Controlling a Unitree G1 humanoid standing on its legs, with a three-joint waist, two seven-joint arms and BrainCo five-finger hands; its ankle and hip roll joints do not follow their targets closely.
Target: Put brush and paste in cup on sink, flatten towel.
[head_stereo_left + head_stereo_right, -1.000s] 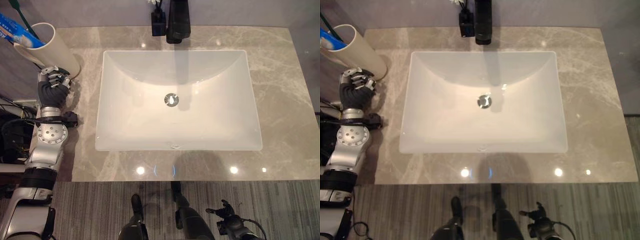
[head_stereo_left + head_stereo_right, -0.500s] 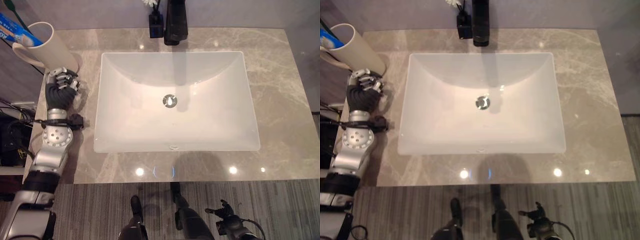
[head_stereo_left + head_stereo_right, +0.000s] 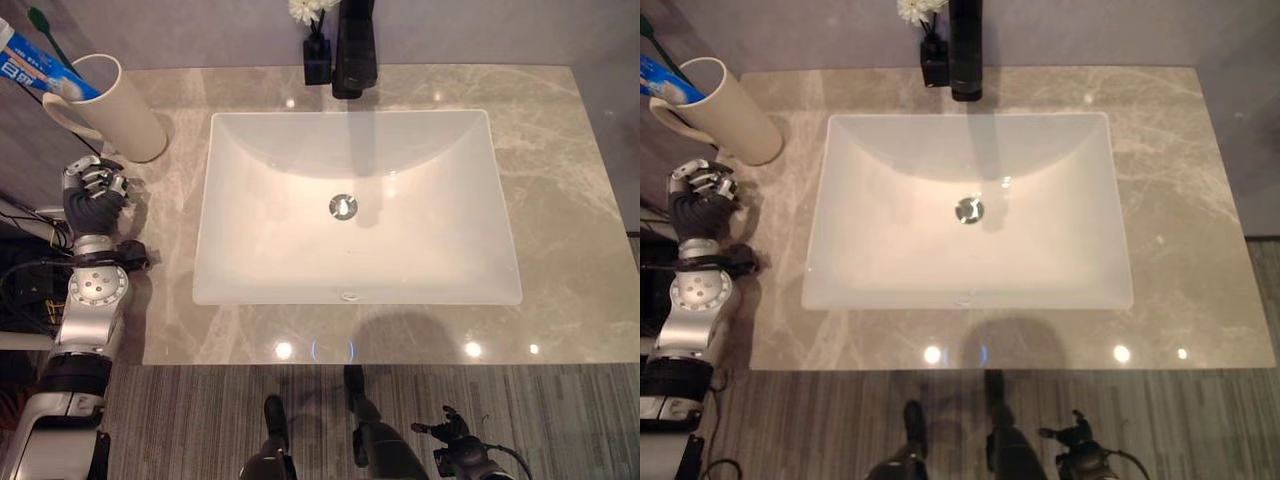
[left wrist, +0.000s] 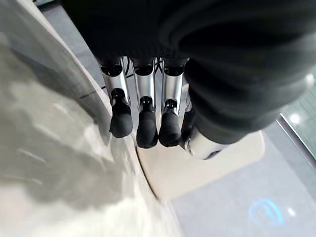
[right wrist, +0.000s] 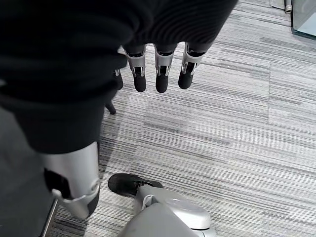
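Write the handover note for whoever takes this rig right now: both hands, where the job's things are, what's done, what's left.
Left hand: fingers curled, holding nothing, on the counter just in front of the cup.
Right hand: hanging low over the floor, fingers relaxed, idle.
Cup stands at the counter's back left corner, beside the sink, with the toothbrush and toothpaste in it.
Done: brush and paste in cup, cup on counter.
Left: flatten the towel; I can't see one from here.
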